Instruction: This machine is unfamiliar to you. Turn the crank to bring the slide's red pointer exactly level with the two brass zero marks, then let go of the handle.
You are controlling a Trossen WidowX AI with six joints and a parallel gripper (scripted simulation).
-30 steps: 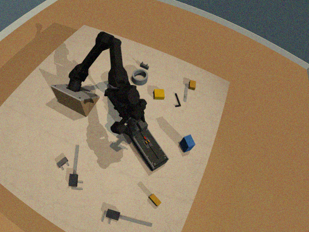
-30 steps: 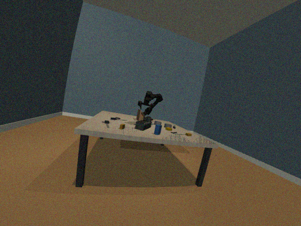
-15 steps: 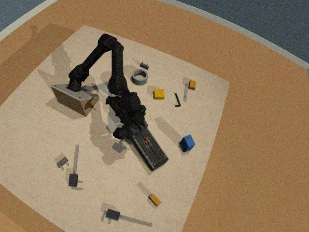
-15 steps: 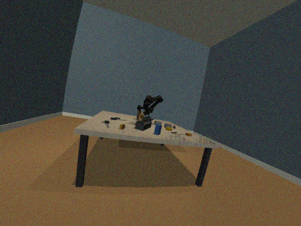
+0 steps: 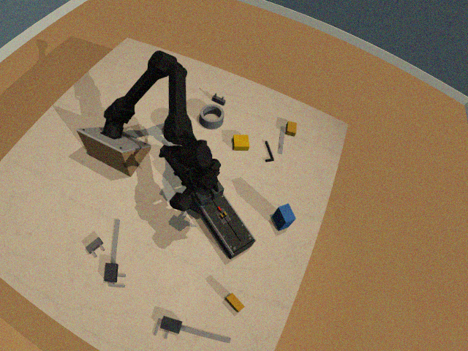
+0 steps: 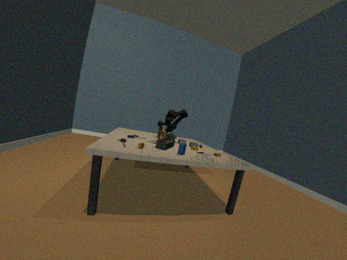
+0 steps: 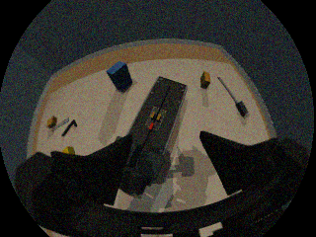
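The machine [image 5: 237,236] [image 6: 164,144] [image 7: 173,90] is a long dark box with a slot along its top. The red pointer [image 5: 219,208] [image 7: 151,126] is off the two brass zero marks [image 5: 223,214] [image 7: 156,116], a little toward the arm's end of the box. In the wrist view, dark crank parts [image 7: 143,175] show at that end, low between the fingers; the handle's exact outline is hard to make out. My gripper [image 7: 166,136] is open, with nothing between its fingers. It is over the crank end, which the arm largely hides in the top view.
A blue block [image 5: 284,216] [image 6: 181,149] [image 7: 119,76] stands beside the machine. A yellow block [image 5: 240,142], a grey ring [image 5: 211,116] and a black L-shaped piece [image 5: 270,151] lie on the arm's other side. An orange block [image 5: 235,302] and dark tools [image 5: 110,272] [image 5: 171,324] lie farther off.
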